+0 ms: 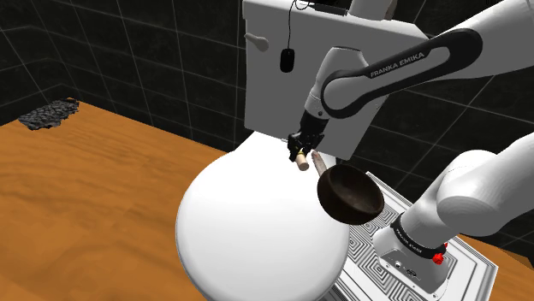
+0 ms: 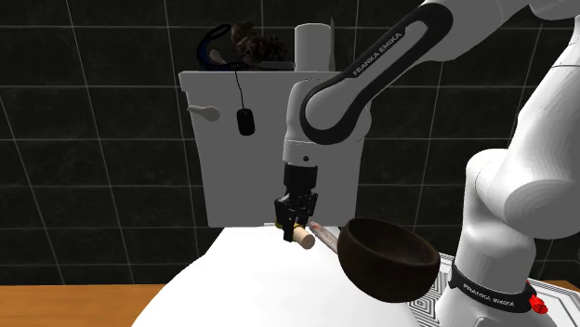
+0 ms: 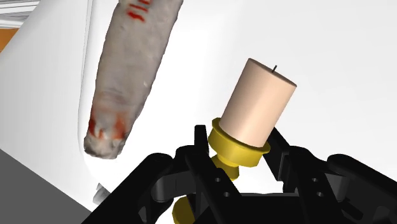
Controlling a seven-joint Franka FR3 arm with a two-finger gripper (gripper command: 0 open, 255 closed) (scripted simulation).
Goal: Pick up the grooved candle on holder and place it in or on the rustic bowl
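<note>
You've got a white toilet under the arm – its closed lid (image 1: 257,222) is the big rounded dome, with the tank (image 1: 282,77) standing behind it against a dark tiled wall (image 1: 154,51). The white arm (image 1: 402,73) reaches from the stand (image 1: 389,248) up and over to the shoulder view's left. From there the forearm bends down and the wrist hangs almost straight down at the back of the lid.

The dark brown bowl (image 1: 349,195) sits tipped at the lid's edge on the shoulder view's right. A grey roll with red marks (image 3: 130,70) lies on the lid just beside it.

Now the gripper (image 3: 238,159) – its black fingers are clamped on the yellow holder (image 3: 236,145) of the peach candle (image 3: 257,102). The candle's long axis runs on from the fingers, tilted a little, with the wick end pointing down and away toward the lid. It hangs low over the lid, near the bowl but apart from it. You can't tell whether it touches the lid.

A black computer mouse (image 2: 244,121) dangles by its cord down the tank's front.
</note>
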